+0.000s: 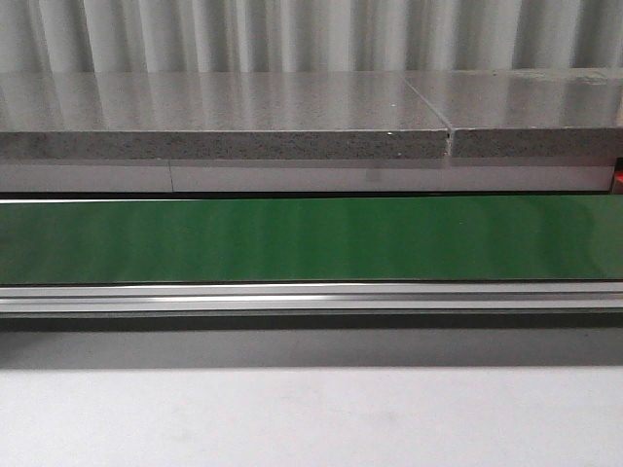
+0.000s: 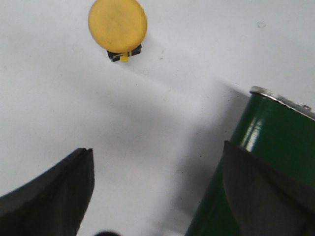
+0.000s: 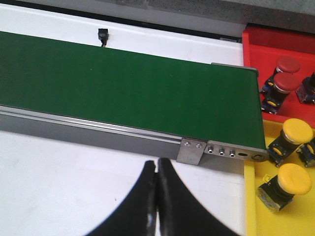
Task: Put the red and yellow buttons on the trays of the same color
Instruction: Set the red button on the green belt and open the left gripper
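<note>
While the round yellow mushroom-cap button [image 2: 118, 25] lies loose on the white worktop [image 2: 59, 93] ahead of the left fingers [image 2: 59, 191], spread wide and empty: centre over the cap, then descend beside the green belt end [image 2: 275, 142]. Keep the right fingers [image 3: 165, 196], pressed together and empty, clear near the yellow tray [image 3: 256, 216] and red tray [image 3: 261, 46].

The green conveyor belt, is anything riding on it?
Empty. The flat green conveyor belt shows bare across the front view, and the right wrist view shows no button on it either.

text: none legible | labels: none | brands: none | numbers: none | signs: none
</note>
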Motion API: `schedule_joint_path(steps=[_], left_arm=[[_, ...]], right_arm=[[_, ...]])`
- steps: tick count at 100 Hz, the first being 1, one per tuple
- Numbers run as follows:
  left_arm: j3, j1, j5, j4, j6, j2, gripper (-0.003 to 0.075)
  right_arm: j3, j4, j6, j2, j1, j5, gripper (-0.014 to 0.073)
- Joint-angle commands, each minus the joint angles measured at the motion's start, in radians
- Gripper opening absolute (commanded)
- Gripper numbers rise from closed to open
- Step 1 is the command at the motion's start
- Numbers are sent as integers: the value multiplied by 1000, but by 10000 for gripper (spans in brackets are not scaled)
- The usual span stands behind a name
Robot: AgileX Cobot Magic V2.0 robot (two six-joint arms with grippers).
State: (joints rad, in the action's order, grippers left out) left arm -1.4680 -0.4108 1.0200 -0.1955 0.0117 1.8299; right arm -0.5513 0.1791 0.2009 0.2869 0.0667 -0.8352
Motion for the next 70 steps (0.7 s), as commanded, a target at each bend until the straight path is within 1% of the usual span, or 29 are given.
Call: schedule_joint_path(steps=[1,11,21,41,58,70], left_arm=[[-33,-7,-48,-13,-12,-16,523],[-36,-11,-92,-13,-29,22,523],[-59,-11,-101,-10,-29,65,523],[-157,-13,-110,-8,-42,163,523],[-235,-16,-150,-6,-49,228,513],[-269,-16,-150,-8,-51,261,512]], right_arm=[[-23,9,6,8,3,64,-66],[-23,9,6,8,3,64,-66],[-23,9,6,8,3,64,-66],[-23,9,6,8,3,64,-66],[-23,9,6,8,3,64,-66],[-23,9,6,8,3,64,-66]])
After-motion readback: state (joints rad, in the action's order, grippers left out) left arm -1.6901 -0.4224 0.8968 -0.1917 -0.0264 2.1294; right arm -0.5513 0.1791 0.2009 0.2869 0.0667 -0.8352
